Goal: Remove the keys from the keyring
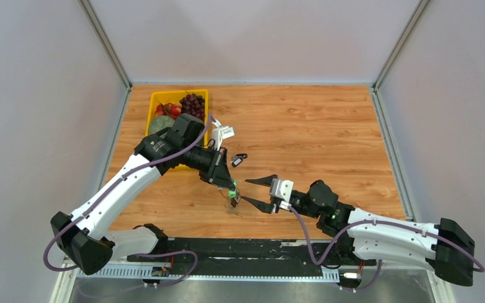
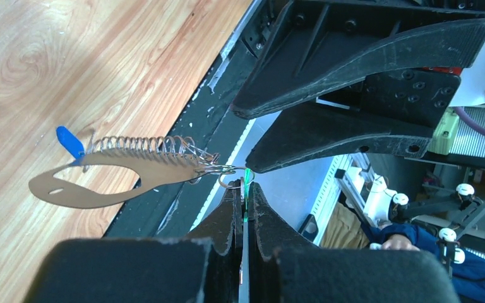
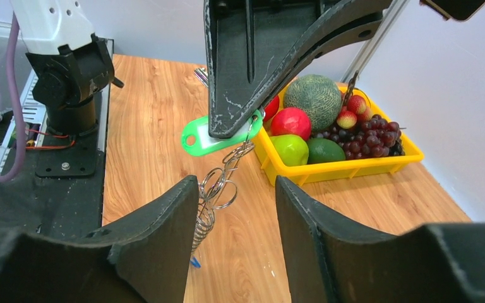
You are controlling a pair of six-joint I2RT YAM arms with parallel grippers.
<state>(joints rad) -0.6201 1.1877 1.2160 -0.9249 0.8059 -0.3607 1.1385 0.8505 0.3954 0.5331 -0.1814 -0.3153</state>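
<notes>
wooden table [image 1: 303, 132] lies below. left gripper [image 2: 244, 189] pinches the green tag [image 3: 211, 136]; the keyring [image 2: 101, 180] hangs from it, at 9 o'clock of the spread right gripper [image 1: 246, 190]. it looks light, thin, slippery; i would take its flat loop.

Clearances. My R pincer [image 1: 245, 190], jaws apart, faces my L pincer [image 3: 227, 129] tip-to-tip. The green tag [image 3: 202, 139] it clamps and the hanging keyring [image 3: 209, 208] fill the gap betw. them. Far L: yellow fruit bin [image 1: 153, 104] walls off that corner. Small black piece [image 1: 239, 159] lies just beyond. Bare table [image 1: 328, 139] far R: room to pass.
</notes>
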